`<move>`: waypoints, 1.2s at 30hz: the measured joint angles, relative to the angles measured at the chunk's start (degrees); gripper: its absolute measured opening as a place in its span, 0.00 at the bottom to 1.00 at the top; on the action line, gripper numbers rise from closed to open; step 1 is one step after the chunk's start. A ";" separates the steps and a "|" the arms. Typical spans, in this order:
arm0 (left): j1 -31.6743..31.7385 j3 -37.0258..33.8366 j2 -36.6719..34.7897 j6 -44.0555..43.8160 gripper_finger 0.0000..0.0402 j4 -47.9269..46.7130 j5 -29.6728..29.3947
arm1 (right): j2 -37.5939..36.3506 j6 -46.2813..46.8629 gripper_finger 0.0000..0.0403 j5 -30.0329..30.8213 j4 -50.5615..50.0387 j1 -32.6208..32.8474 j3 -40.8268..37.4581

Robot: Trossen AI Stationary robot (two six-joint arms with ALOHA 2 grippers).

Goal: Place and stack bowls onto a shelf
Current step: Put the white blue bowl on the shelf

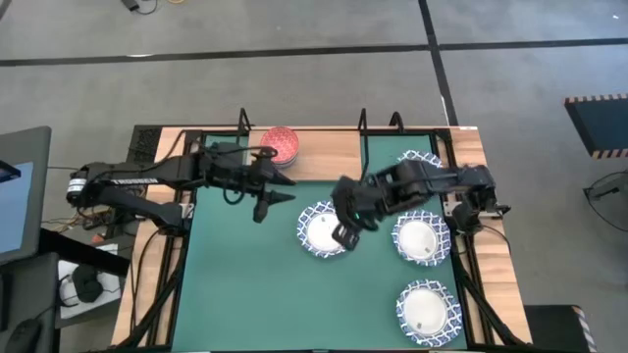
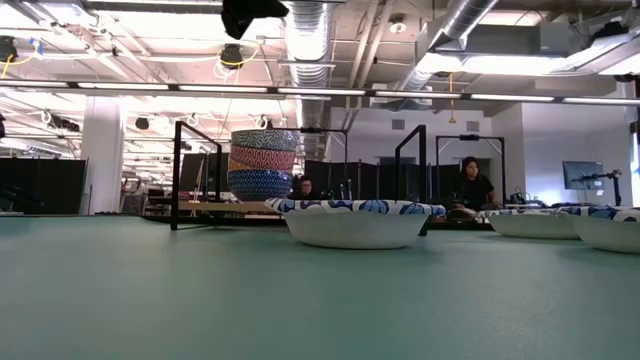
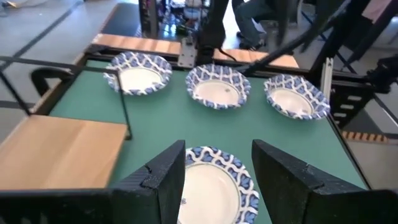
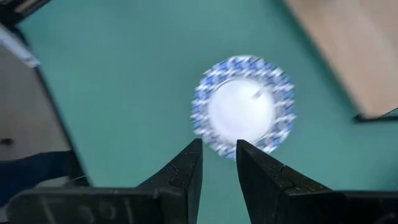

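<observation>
- The shelf point(image 1: 334, 147) lies along the far edge of the green mat point(image 1: 245, 284), a light-wood plank with black wire frames at its ends.
- A stack of small bowls point(image 1: 280, 144) stands on the left part of the shelf; from above its top bowl looks red. In the low view the same stack point(image 2: 263, 165) shows a grey patterned bowl on top, then red, a thin yellow edge, and blue at the bottom.
- Four wide white bowls with blue-patterned rims are in view from above.
- The first white bowl point(image 1: 323, 230) sits on the mat near the middle of the table, and it is the nearest one in the low view point(image 2: 352, 222).
- The second white bowl point(image 1: 421, 238) sits to the right of it, well apart.
- The third white bowl point(image 1: 428, 309) sits nearer the front edge on the right.
- The fourth white bowl point(image 1: 420, 158) is on the mat just right of the shelf's right end, partly hidden by the right arm.
- The right gripper point(image 1: 344, 233) hangs over the right rim of the first white bowl; its fingers point(image 4: 186, 171) are spread a little and hold nothing, with the bowl point(image 4: 242, 107) below them.
- The left gripper point(image 1: 273, 196) hovers over the mat just in front of the shelf, left of the first white bowl; its fingers point(image 3: 171, 174) are partly open and hold nothing.
</observation>
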 joint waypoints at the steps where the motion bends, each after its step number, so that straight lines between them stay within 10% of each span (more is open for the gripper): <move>1: -0.44 0.00 0.57 -0.04 0.42 0.28 -0.01 | 0.00 2.03 0.31 -0.06 0.00 1.18 0.00; 15: -2.50 0.00 4.23 6.02 0.42 1.83 0.04 | 2.34 31.48 0.31 -0.26 1.07 18.95 0.11; 22: -2.49 0.00 4.12 9.19 0.42 1.70 2.13 | 5.64 28.07 0.29 13.92 11.09 25.41 -0.04; 36: -2.17 0.01 4.11 11.86 0.42 -0.44 2.41 | 2.95 15.25 0.19 29.59 0.54 12.05 -0.54</move>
